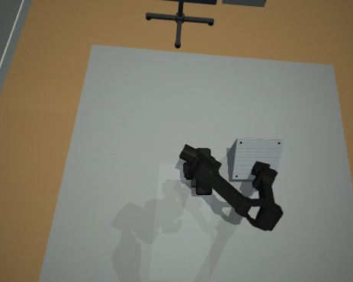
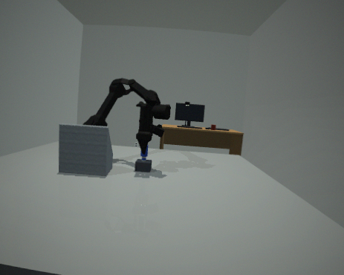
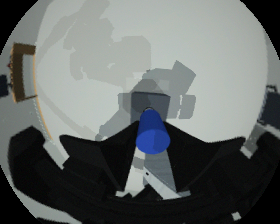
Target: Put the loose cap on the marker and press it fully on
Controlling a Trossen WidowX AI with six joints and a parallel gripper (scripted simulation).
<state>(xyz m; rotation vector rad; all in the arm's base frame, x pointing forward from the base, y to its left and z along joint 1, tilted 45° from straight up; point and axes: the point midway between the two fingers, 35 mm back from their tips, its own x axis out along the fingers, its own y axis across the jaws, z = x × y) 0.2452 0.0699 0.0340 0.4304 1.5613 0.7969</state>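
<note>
My gripper (image 2: 143,151) (image 3: 150,124) points down and is shut on the blue cap (image 2: 146,151) (image 3: 153,140), which is held upright between the fingertips. The dark holder block (image 2: 143,166) (image 3: 158,101) stands on the table directly below. A short pale and blue piece of the marker (image 2: 143,158) shows between the cap and the block. The cap is in line above it and appears to be around the marker's upper part; how far down it sits cannot be told. In the wrist view the cap hides most of the marker. The arm hides the cap in the top view.
A large grey block with a sloped side (image 1: 257,156) (image 2: 83,150) stands beside the holder, near the arm's base. The pale table (image 1: 141,95) (image 2: 212,208) lies under everything. A wooden desk (image 2: 197,140) with a monitor (image 2: 189,112) stands in the background.
</note>
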